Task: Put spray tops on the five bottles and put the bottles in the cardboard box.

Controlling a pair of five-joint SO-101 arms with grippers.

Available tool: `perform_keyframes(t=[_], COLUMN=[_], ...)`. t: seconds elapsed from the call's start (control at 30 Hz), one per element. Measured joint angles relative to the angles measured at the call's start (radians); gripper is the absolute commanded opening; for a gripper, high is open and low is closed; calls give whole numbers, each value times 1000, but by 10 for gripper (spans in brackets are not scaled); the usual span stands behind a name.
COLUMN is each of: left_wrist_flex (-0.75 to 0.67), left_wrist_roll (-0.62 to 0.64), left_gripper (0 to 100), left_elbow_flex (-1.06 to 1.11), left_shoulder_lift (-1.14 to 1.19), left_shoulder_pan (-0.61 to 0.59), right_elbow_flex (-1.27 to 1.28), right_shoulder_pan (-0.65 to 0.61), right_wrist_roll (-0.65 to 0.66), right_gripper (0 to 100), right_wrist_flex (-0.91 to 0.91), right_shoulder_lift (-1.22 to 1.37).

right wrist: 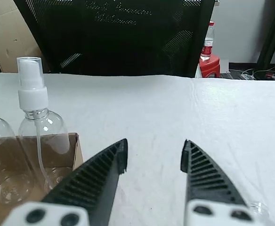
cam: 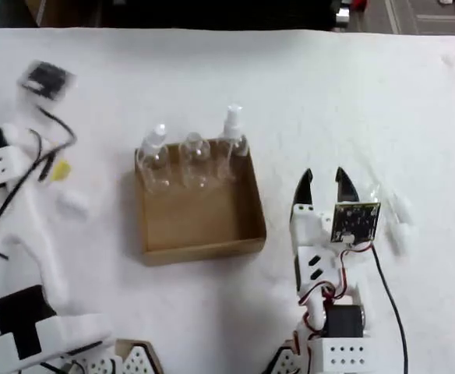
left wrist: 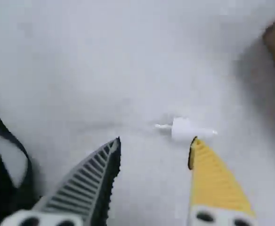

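We see left gripper (left wrist: 155,140) spread wide, empty. Loose spray top (left wrist: 184,128) lies flat just past its yellow tip; we judge gripper poised to pick it. Right gripper (right wrist: 154,143) also spread, empty, beside cardboard box (cam: 204,248). Three bottles (cam: 194,160) stand along box's far wall, ahead-left of right gripper, likely leaving room for more; outer two capped. White cloth (cam: 329,86) covers table; black mesh chair (right wrist: 114,33) beyond.

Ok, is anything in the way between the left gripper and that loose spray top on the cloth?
Nothing visible does. The left gripper is open, and the spray top lies on its side on the white cloth just past the yellow fingertip, with only bare cloth between them.
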Motion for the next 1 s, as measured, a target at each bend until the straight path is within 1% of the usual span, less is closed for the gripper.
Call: perform_keyframes(t=[0.07,0.1,0.27,0.33,0.4,0.47,0.6,0.77,0.8,1.0], left_wrist_flex=[0,0,-25,-52,-66,-72,-84,-94,-94,-94], left_wrist_roll=[-216,-299,-618,-753,-861,-914,-941,-1005,-1013,-1037], left_gripper=[218,218,221,221,221,222,227,333,341,335], left_elbow_flex=[0,0,57,97,112,118,118,124,124,124], left_shoulder_lift=[0,0,-2,3,25,52,115,212,229,250], left_shoulder_pan=[37,58,112,115,110,106,100,97,97,97], right_elbow_flex=[0,0,0,0,0,0,0,0,0,0], right_shoulder_pan=[0,-3,-2,-5,-2,-2,-3,-5,-5,-5], right_wrist_roll=[0,0,0,0,0,0,0,0,0,0], right_gripper=[166,166,166,166,166,166,166,166,166,166], right_wrist_flex=[0,0,0,0,0,0,0,0,0,0], right_shoulder_lift=[0,0,0,0,0,0,0,0,0,0])
